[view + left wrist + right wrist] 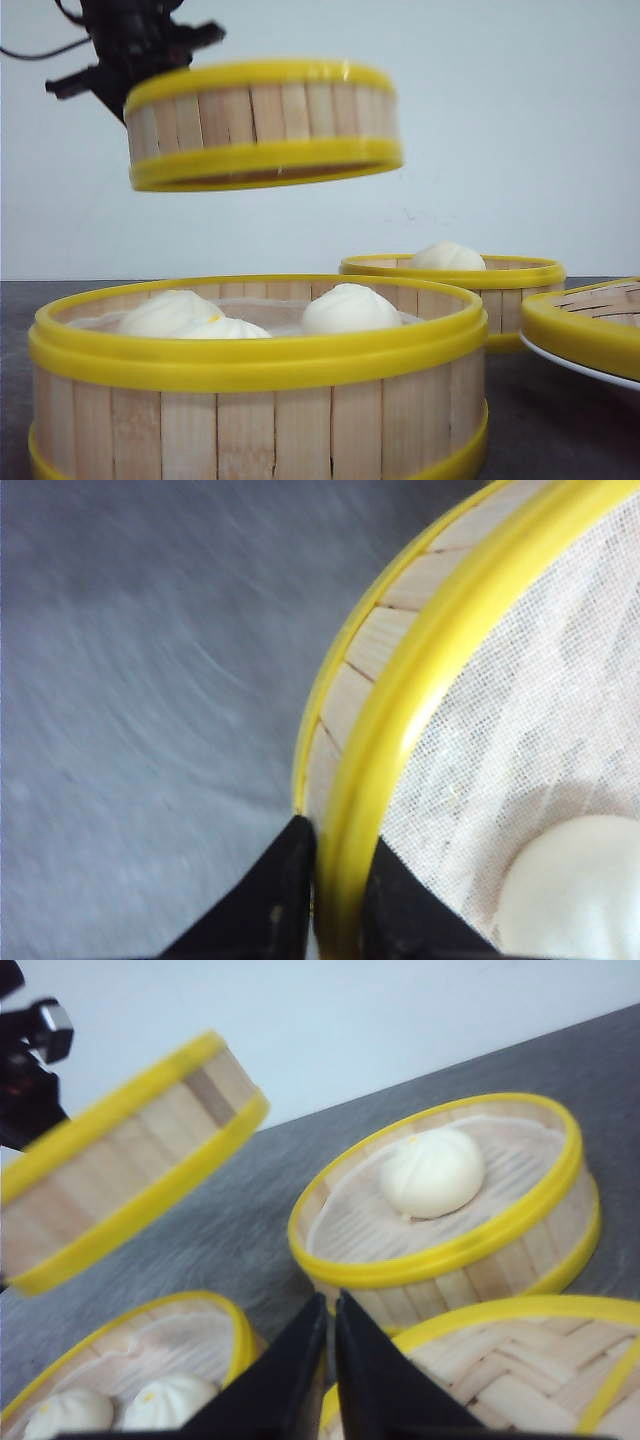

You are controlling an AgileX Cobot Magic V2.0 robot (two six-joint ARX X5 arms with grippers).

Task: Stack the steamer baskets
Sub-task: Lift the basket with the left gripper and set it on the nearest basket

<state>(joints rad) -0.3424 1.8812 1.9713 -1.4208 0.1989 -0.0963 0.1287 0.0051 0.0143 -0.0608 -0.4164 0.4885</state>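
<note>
A steamer basket (262,125) hangs in the air above the table, slightly tilted. My left gripper (118,95) is shut on its left rim, one finger outside the wall and one inside (338,880). White cloth and a bun (580,890) lie inside it. Below and closest to the camera stands a steamer basket (260,390) holding white buns. Farther right sits another basket (455,285) with one bun (432,1172). My right gripper (331,1305) is shut on nothing, hovering to the right of these baskets.
At the right edge a yellow-rimmed woven bamboo piece (590,325) rests on a white plate (585,368); it lies just beside my right fingers (520,1370). The dark grey tabletop (130,730) runs back to a pale wall.
</note>
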